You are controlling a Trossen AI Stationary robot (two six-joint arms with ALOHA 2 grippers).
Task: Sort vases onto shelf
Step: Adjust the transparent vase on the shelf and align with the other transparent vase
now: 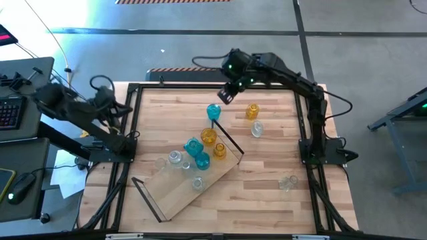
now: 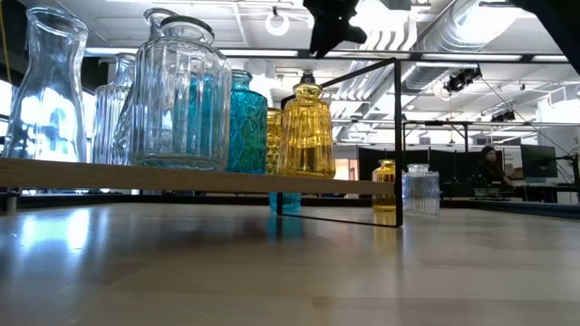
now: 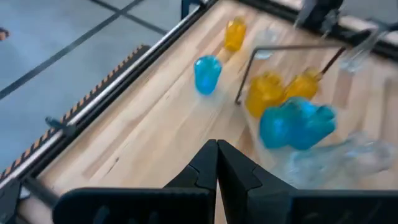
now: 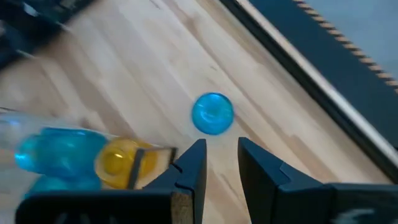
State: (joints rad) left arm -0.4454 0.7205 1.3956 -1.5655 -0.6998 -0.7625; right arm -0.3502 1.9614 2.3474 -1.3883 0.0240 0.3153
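Observation:
The shelf [image 1: 183, 190], a light-wood board with black wire end frames, lies slantwise mid-table. On it stand several teal, amber and clear vases [image 1: 198, 155], seen close in the low view [image 2: 181, 91]. One teal vase [image 1: 213, 111] stands alone on the tabletop beyond the shelf. My right gripper [image 1: 225, 95] hovers open above the table just beyond it, and in the right wrist view the teal vase [image 4: 212, 113] sits just ahead of the right gripper [image 4: 221, 158]. My left gripper [image 3: 216, 167] is shut on nothing, drawn back over the table's left edge [image 1: 125, 109].
An amber vase [image 1: 252, 111] and a clear vase [image 1: 257, 129] stand on the table right of the lone teal one. Another clear vase [image 1: 288, 181] stands near the right edge. The black table frame [image 1: 133, 107] rims the top. Bare wood lies along the near edge.

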